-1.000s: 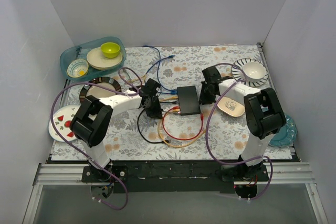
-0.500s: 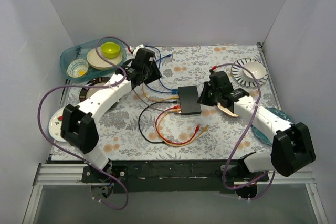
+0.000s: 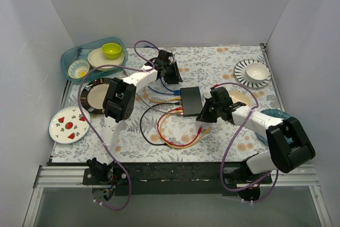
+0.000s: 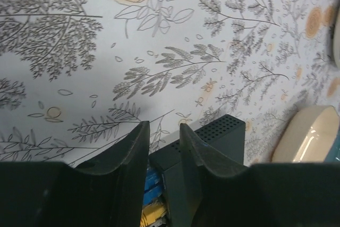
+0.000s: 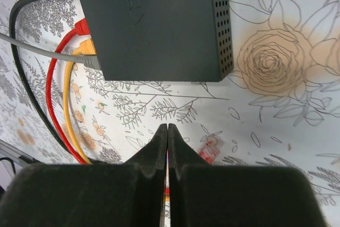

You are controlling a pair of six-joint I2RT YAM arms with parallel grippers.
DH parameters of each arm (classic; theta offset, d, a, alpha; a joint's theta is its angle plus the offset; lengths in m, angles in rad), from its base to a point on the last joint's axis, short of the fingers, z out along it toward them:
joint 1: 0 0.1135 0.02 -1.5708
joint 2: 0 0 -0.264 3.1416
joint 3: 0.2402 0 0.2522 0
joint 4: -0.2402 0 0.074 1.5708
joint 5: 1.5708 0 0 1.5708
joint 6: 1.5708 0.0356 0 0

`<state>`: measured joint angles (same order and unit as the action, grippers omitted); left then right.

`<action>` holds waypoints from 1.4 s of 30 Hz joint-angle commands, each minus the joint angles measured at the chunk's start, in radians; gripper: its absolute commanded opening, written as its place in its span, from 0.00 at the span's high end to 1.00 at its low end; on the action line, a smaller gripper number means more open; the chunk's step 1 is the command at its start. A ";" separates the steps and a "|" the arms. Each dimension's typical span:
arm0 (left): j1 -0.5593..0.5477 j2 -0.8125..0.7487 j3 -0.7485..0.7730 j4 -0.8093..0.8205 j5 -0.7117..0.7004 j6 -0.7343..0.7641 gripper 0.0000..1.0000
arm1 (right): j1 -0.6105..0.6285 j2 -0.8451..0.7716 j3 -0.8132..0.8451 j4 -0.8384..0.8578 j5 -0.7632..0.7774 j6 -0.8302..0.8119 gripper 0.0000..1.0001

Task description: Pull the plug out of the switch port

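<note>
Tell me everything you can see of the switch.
The switch is a flat, matte-black rectangular box, plastic or painted metal by its look, with rows of small vent holes down one side. It lies flat on the floral tablecloth near mid-table. Cables in blue, black, red, yellow and grey are plugged into the side opposite the vents, the left one in the top view. Nothing else touches it.
</note>
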<state>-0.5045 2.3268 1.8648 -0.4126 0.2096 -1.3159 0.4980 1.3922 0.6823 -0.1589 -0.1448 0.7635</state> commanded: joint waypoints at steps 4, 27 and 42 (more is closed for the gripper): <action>0.011 0.005 0.040 0.092 0.189 0.007 0.71 | 0.002 0.125 -0.023 0.150 -0.012 0.088 0.99; -0.081 -0.040 -0.194 0.008 0.229 0.008 0.82 | -0.188 0.433 0.319 -0.057 0.114 -0.081 0.99; -0.154 -0.034 -0.159 0.018 0.234 -0.180 0.84 | -0.231 0.663 0.752 -0.292 0.223 -0.257 0.76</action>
<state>-0.5159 2.3028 1.7226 -0.2283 0.2909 -1.4361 0.2558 1.9491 1.3178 -0.5331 -0.0521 0.5846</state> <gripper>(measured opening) 0.195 0.215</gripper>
